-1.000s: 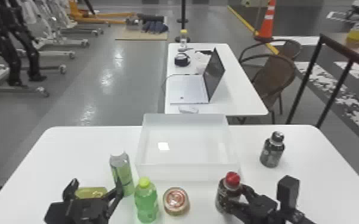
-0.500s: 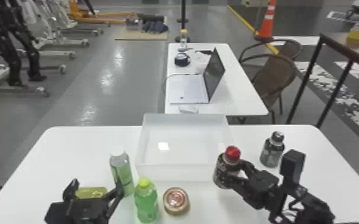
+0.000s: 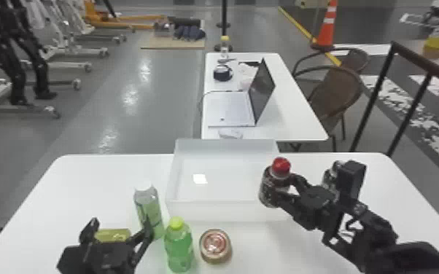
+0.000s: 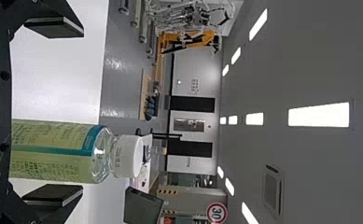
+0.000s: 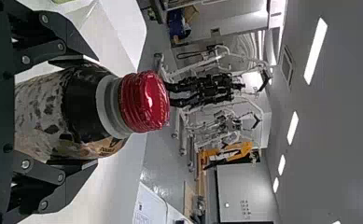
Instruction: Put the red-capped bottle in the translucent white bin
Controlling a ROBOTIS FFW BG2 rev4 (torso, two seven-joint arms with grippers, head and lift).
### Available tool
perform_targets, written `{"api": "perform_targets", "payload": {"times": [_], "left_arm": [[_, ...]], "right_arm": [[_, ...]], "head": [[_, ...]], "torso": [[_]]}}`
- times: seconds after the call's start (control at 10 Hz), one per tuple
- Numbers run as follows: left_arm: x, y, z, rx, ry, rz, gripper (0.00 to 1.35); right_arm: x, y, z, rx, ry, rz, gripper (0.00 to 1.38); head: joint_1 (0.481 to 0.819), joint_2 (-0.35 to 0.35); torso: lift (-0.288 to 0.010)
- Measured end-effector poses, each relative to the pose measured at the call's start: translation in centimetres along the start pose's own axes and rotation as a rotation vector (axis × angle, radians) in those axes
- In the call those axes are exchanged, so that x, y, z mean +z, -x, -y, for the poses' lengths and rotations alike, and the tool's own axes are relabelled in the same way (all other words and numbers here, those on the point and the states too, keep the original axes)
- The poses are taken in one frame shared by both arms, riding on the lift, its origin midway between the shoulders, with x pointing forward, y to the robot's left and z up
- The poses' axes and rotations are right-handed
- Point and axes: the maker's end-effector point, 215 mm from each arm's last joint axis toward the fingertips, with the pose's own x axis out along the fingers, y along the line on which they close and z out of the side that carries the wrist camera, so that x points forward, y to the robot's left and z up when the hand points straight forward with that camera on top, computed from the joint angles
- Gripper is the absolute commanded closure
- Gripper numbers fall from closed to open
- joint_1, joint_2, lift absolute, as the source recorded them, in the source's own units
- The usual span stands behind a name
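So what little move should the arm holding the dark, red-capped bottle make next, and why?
Probably a slight lift and shift left: the right claw has the bottle at the right side of the translucent white rectangular bin, not over its open middle.

From here, the bin (image 3: 226,211) sits midway along the table's (image 3: 404,207) far edge, left bottle (image 3: 147,204) by its near left corner; middle bottle (image 3: 178,249), then can (image 3: 215,246) rightward, toward the near edge; right bottle (image 3: 328,178) toward the far right corner.
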Motion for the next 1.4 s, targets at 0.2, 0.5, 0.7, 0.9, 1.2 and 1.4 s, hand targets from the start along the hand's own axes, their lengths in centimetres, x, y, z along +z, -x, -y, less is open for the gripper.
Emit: {"api": "perform_targets", "payload": {"times": [0.2,0.5,0.7,0.9,1.2,1.4], "left_arm": [[0.0,-0.1,0.1,-0.001,0.003,0.0,0.12],[0.0,-0.1,0.1,-0.002,0.007,0.001,0.12],[0.1,-0.2,0.2,-0.004,0.01,0.007,0.12],[0.3,-0.4,0.6,-0.01,0.015,0.014,0.12],[1.0,-1.2,2.0,-0.041,0.03,0.038,0.12],[1.5,-1.8,2.6,-0.055,0.037,0.052,0.12]], "right_arm": [[0.6,-0.9,1.3,-0.012,0.043,0.007,0.96],[-0.5,-1.6,3.9,-0.044,0.086,-0.017,0.96],[-0.2,-2.0,5.9,-0.062,0.1,-0.015,0.96],[0.8,-2.8,7.4,-0.071,0.092,0.016,0.96],[3.3,-4.4,8.1,-0.041,0.076,0.082,0.96],[3.4,-5.5,7.3,-0.005,0.036,0.103,0.96]], "head": [[0.549,0.0],[0.549,0.0],[0.549,0.0],[0.549,0.0],[0.549,0.0],[0.549,0.0]], "torso": [[-0.1],[-0.1],[-0.1],[-0.1],[-0.1],[-0.1]]}}
